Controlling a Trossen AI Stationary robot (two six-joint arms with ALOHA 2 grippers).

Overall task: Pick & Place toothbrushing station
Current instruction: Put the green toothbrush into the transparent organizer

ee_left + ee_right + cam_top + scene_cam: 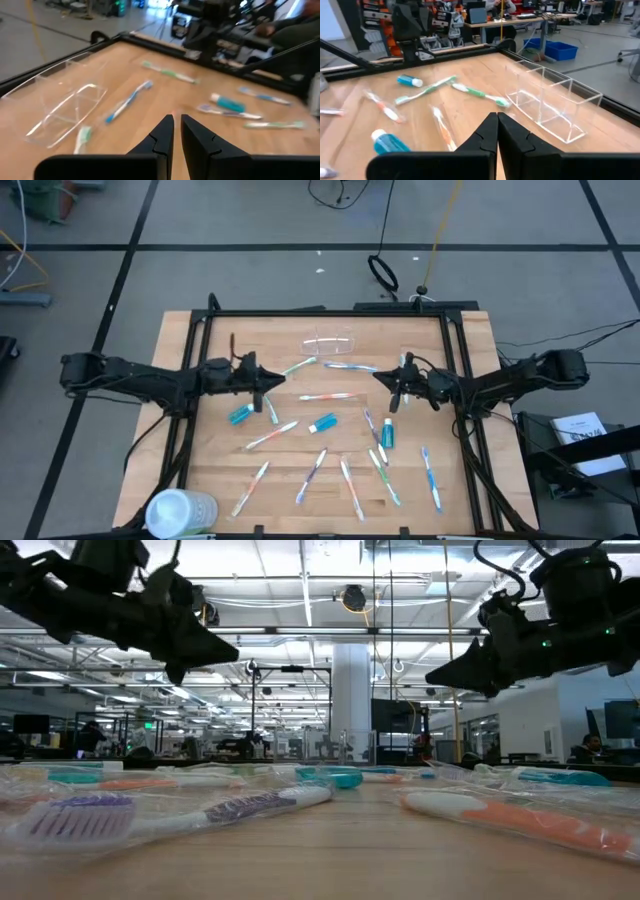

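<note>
A clear plastic holder [331,343] lies on the wooden table [180,350] near its far edge, about midway between the two arms. In the right wrist view it shows as a see-through rectangular box [547,100] with a green-handled toothbrush [481,94] just beside it.

The left gripper [274,379] hangs above the table left of centre, its fingers [161,137] drawn narrow with only a thin gap between them, holding nothing. The right gripper [384,378] hangs right of centre, facing the left one, fingers [487,131] pressed almost together and also empty.

Toothbrushes are scattered over the middle and near part of the table: one in a clear wrapper [326,396] between the grippers, a blue one [350,366] just near the holder, others [270,437] fanned toward the near edge, and one [431,478] far to the right. Small blue toothpaste tubes lie among them: one [240,415] near the left gripper, one [322,423] at centre, one [388,432] under the right arm.

A whitish round container [180,511] stands at the near left corner. No writing can be read on the wrappers or tubes.
</note>
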